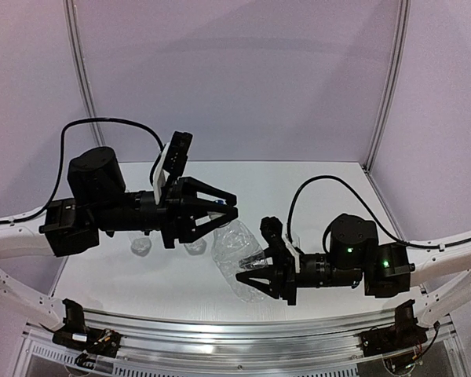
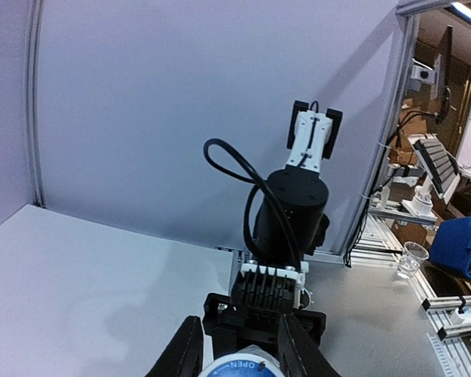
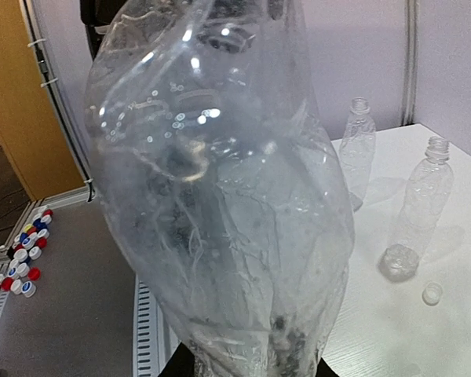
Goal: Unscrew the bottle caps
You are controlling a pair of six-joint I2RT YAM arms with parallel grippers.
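Clamped tight with the right gripper (image 1: 253,280) on the base end of the held bottle (image 1: 237,250); pinched narrow with the left gripper (image 1: 232,206) at its neck end, fingers (image 2: 187,352) against both sides of the printed cap (image 2: 247,367), judging by the left wrist view. Beneath the held bottle: white table (image 1: 322,188). Clear and crumpled, that held bottle; off the table, aslant between the two grippers, neck toward the left one; fills most of the right wrist view. Left of the held bottle from above, partly under the left arm, and right of it through the right wrist camera: farther standing bottle (image 3: 357,145) and nearer standing bottle (image 3: 424,200); both upright on the table, apart from each other, threaded necks open. Left of the held bottle in the right wrist view, off the table: scatter of coloured caps (image 3: 22,255). Well right of the held bottle, near the nearer standing bottle's foot: loose cap (image 3: 432,294), whitish, flat on the table. On the held bottle's neck: printed cap, blue with a white rim, OPEN legible on top.
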